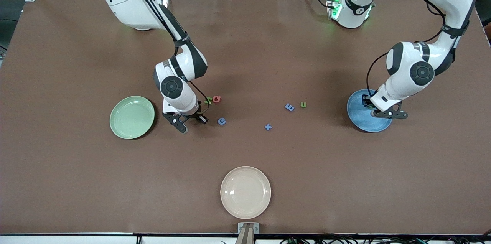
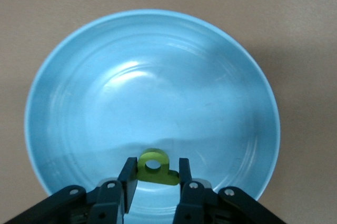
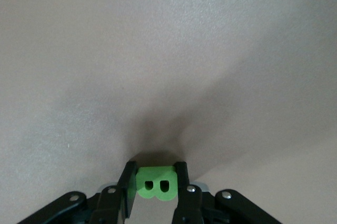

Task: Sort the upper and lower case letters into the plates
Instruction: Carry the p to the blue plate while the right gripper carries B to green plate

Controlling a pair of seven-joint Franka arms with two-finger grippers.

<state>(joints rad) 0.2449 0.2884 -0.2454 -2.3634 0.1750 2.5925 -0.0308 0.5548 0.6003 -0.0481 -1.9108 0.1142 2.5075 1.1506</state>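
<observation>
Currently:
- left claw [image 2: 155, 182]: grips green p [image 2: 155, 168] over blue plate [image 2: 79, 77], frame right; should release low.
- right claw [image 3: 155, 184]: grips green B [image 3: 156, 184], centre-left; should carry to green plate [image 1: 132, 117].

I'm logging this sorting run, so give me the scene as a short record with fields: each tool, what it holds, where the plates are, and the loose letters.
left tool: over the blue plate, shut on a yellow-green p
right tool: over the table beside the pale green plate, shut on a green B
cream plate: nearest the front camera, nothing in it
loose letters on table: red Q, green piece beside it, blue C, blue t, blue m or w, green u
</observation>
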